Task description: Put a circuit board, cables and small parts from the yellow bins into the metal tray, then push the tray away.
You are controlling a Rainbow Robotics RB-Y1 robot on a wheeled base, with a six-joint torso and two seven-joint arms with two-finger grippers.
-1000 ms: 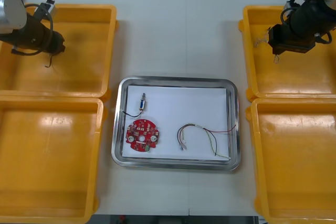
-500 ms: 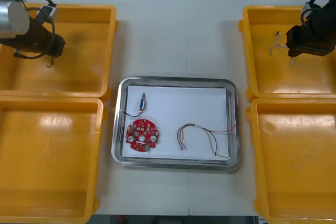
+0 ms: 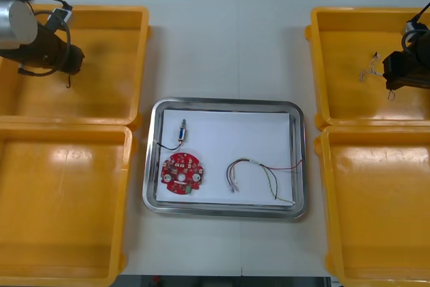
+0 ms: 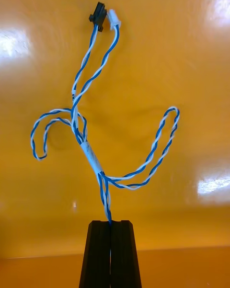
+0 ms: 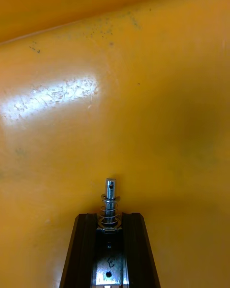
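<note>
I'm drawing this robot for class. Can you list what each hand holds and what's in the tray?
left fingers: shut on small metal part, over far left yellow bin
right fingers: shut on blue and white cable, over far right yellow bin
metal tray: round red circuit board, red and yellow cable, second small metal part, black cable

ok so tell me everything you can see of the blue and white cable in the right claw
The twisted blue and white cable is thin, pinched in the shut right claw. A white sleeve binds it just beyond the claw; two loops spread sideways. Its far end carries a black connector and a white one. It hangs over the far right yellow bin.
</note>
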